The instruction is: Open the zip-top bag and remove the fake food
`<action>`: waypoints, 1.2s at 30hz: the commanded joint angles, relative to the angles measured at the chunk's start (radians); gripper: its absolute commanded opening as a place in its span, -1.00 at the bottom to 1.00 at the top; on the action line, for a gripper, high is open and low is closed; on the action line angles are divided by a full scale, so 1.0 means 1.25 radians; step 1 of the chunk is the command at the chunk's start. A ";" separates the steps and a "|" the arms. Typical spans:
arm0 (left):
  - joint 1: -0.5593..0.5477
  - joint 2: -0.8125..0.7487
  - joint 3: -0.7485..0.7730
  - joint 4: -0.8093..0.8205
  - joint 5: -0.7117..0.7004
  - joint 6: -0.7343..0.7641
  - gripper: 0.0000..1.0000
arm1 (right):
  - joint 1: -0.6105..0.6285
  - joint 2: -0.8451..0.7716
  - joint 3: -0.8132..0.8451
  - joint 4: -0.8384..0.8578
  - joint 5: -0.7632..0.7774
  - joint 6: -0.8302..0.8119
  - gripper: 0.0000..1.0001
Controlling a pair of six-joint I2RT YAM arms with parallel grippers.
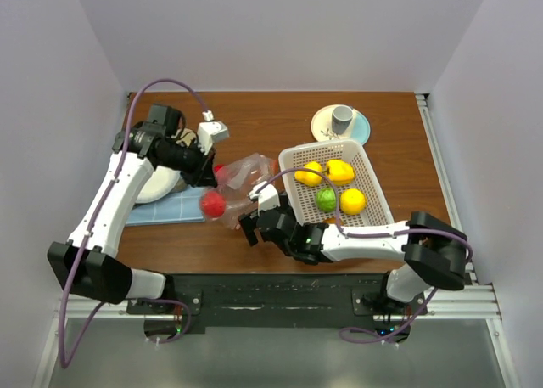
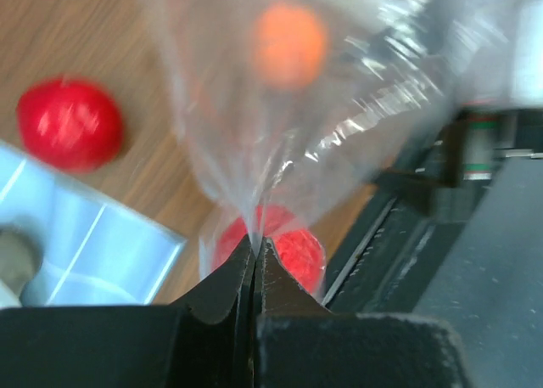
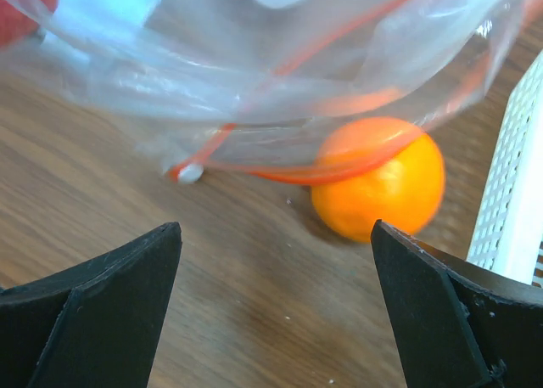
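The clear zip-top bag [image 1: 246, 180] hangs tilted over the table, and my left gripper [image 2: 254, 239] is shut on a pinch of its thin plastic. Its orange-red zip strip [image 3: 288, 65] droops low in front of my right gripper [image 3: 276, 227], which stands open just above the wood with nothing between its fingers. An orange fake fruit [image 3: 382, 184] lies on the table at the bag's mouth, its top behind the plastic. A red fruit [image 1: 213, 203] sits on the table beside the bag; it is the red fruit [image 2: 69, 122] in the left wrist view. Another red piece [image 2: 293, 248] shows behind my left fingertips.
A white perforated basket [image 1: 370, 171] to the right holds yellow and green toy fruits; its wall [image 3: 509, 210] is close to my right gripper. A plate with a small grey cup [image 1: 341, 116] stands at the back. A light blue mat [image 1: 165, 208] with a white dish lies at left.
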 commanded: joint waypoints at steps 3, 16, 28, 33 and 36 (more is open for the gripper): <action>0.134 0.030 -0.142 0.091 -0.115 0.083 -1.00 | 0.003 0.036 0.044 -0.002 0.064 -0.043 0.97; 0.154 0.003 -0.398 0.189 -0.319 0.194 -1.00 | -0.016 0.168 0.164 -0.104 0.138 -0.032 0.97; 0.203 -0.009 -0.461 0.221 -0.385 0.232 -1.00 | -0.019 0.204 0.207 -0.179 0.247 -0.035 0.97; 0.203 -0.007 -0.464 0.227 -0.389 0.236 -1.00 | -0.026 0.269 0.287 -0.246 0.302 -0.038 0.97; 0.205 -0.002 -0.462 0.229 -0.383 0.237 -1.00 | -0.031 0.328 0.331 -0.281 0.340 -0.041 0.97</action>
